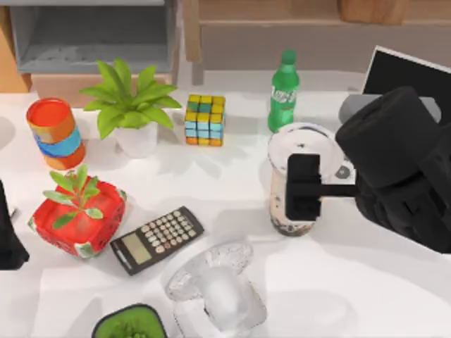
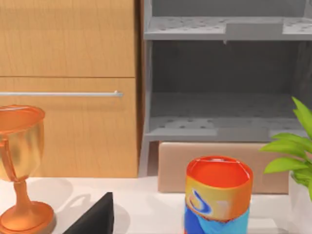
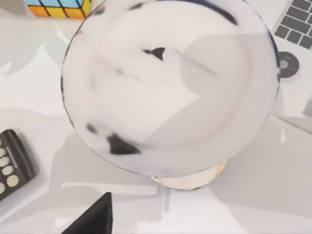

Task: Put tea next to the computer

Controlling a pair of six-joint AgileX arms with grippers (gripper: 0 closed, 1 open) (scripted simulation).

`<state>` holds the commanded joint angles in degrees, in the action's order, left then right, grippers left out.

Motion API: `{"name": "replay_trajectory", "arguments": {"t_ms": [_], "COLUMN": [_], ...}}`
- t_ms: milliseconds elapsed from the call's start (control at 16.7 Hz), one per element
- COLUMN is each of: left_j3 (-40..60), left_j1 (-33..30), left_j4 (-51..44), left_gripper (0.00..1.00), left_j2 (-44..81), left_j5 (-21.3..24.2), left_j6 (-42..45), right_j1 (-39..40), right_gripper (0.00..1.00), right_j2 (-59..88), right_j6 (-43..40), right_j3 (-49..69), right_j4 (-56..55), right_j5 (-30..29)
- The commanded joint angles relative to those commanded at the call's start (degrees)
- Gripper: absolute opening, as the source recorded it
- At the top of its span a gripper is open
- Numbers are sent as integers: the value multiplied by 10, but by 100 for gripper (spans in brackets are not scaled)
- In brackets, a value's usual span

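The tea (image 1: 287, 215), a clear cup of beige milk tea with dark pearls and a wide white lid, stands upright on the table at centre right. My right gripper (image 1: 304, 186) hovers over it, open, holding nothing. The right wrist view looks straight down on the lid (image 3: 170, 83), with one fingertip (image 3: 92, 219) at the frame's edge. The computer (image 1: 403, 74) stands at the back right, its black screen partly hidden by my right arm; its keyboard (image 3: 298, 22) lies just beyond the cup. My left gripper (image 1: 8, 239) is parked open at the table's left edge.
A green soda bottle (image 1: 283, 91) stands just behind the tea. A colour cube (image 1: 204, 120) and a potted plant (image 1: 134, 113) sit at the back. A calculator (image 1: 156, 239), a clear domed object (image 1: 215, 289) and a red planter (image 1: 79, 218) lie to the left.
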<state>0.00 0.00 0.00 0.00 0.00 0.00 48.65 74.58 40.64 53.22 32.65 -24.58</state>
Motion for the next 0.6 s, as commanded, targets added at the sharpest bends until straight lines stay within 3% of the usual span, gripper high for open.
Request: {"name": "replay_trajectory", "arguments": {"t_ms": [300, 600], "left_j3": [0, 0], "left_j1": [0, 0], "left_j4": [0, 0], "left_gripper": [100, 100], "left_j2": [0, 0], "left_j5": [0, 0], "left_j6": [0, 0], "right_j1": [34, 40], "right_gripper": [100, 100], "right_j2": [145, 167], "right_j6": [53, 63], "right_j3": [119, 141], "right_j4": [76, 89], "right_j5": [-51, -60]}}
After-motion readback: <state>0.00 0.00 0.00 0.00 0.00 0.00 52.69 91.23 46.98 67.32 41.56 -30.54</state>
